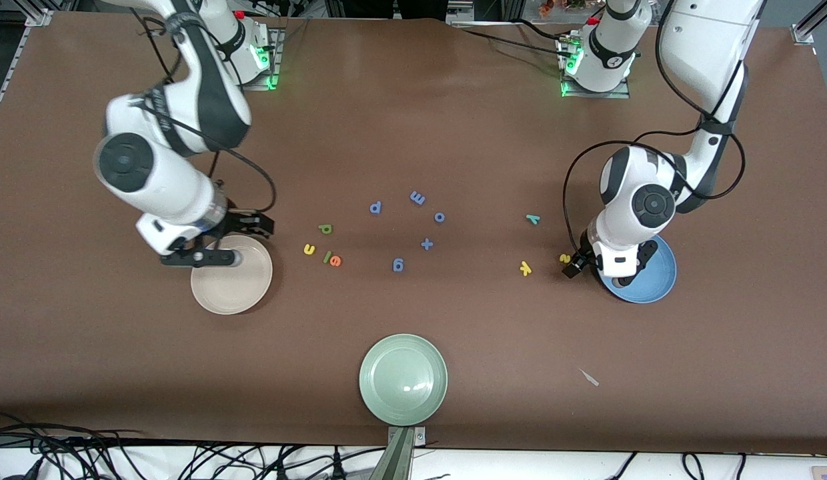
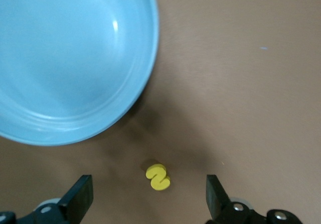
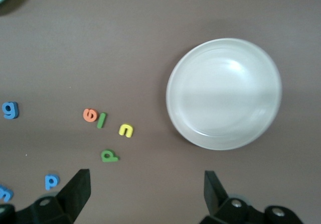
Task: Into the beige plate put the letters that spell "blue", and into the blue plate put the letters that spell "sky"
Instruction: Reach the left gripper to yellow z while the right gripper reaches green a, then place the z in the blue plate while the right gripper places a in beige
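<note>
Left gripper hides part of blue plate, jaws open over yellow s, right gripper jaws open over beige plate, 3 plates, 7 task letters loose on table

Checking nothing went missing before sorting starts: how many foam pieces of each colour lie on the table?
Blue: 5 (p, m, o, plus sign, g)
Yellow: 3 (u, k, s)
Green: 2 (b, l)
Orange: 1 (e)
Teal: 1 (y)
Total: 12
</note>
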Available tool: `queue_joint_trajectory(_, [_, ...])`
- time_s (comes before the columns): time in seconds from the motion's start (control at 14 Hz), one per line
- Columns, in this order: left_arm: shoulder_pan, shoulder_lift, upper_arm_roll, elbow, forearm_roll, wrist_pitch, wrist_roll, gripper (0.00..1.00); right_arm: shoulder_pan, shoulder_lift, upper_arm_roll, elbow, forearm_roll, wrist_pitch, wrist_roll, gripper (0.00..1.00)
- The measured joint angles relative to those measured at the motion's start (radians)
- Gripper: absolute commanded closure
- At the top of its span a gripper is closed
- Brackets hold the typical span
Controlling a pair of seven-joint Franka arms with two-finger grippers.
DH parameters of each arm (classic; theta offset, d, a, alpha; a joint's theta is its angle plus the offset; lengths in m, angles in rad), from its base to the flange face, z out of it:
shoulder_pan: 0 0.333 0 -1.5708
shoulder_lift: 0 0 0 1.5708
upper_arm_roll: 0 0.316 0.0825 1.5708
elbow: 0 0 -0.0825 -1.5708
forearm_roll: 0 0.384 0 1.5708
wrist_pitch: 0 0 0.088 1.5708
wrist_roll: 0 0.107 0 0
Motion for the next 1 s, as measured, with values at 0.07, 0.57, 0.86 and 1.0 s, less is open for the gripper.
queue_joint_trajectory(0.07, [0.0,0.009,0.0,0.0,0.0,0.002,-0.031,0.19,0.018,0.012,0.003,-0.032,0.002,0.053,0.036,0.0])
queue_joint_trajectory(0.57, [-0.013,0.051,-0.006,-0.001,0.0,0.044,-0.155,0.36,0.137,0.082,0.023,-0.291,0.003,0.397,0.275,0.0])
queue_joint_trajectory(0.86, [-0.022,0.065,-0.013,0.0,0.0,0.057,-0.169,0.45,0.157,0.111,0.024,-0.309,0.003,0.433,0.316,0.01])
queue_joint_trajectory(1.0, [-0.022,0.065,-0.012,-0.001,0.0,0.057,-0.17,0.49,0.161,0.136,0.024,-0.31,0.003,0.462,0.318,0.01])
